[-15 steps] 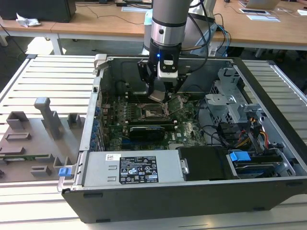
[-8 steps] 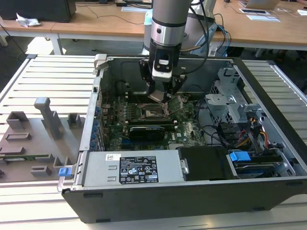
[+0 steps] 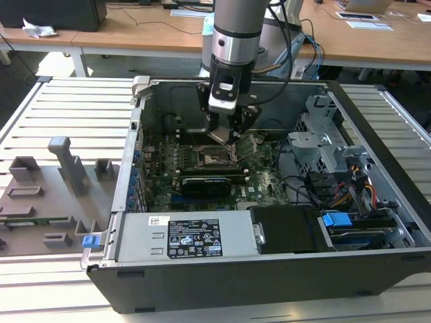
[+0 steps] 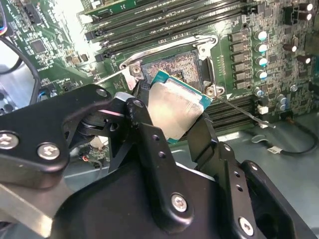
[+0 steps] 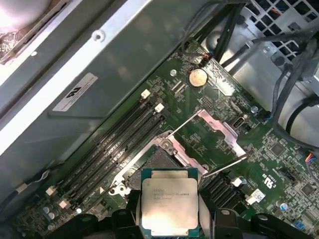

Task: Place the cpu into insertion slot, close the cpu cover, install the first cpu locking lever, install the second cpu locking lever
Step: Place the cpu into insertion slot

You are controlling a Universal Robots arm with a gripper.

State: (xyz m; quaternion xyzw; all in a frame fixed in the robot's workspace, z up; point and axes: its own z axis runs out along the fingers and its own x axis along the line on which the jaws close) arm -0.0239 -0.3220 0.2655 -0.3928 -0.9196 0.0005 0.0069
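grey moulded tray (image 3: 47,195) lies on the slatted table (image 3: 74,101), to the exterior view's left of the open computer case (image 3: 269,282). wooden desks (image 3: 135,30) stand behind the case. inside the case, the gripper (image 4: 172,117) pinches the cpu (image 5: 169,206) by two edges, tilted just above the bare socket (image 5: 159,160). the cpu cover (image 5: 222,128) is swung open.

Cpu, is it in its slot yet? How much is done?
Nothing is fitted yet. The end effector grips the cpu above the empty insertion slot. The cpu cover stands open and a locking lever is unlatched, so seating, closing and both levers remain.
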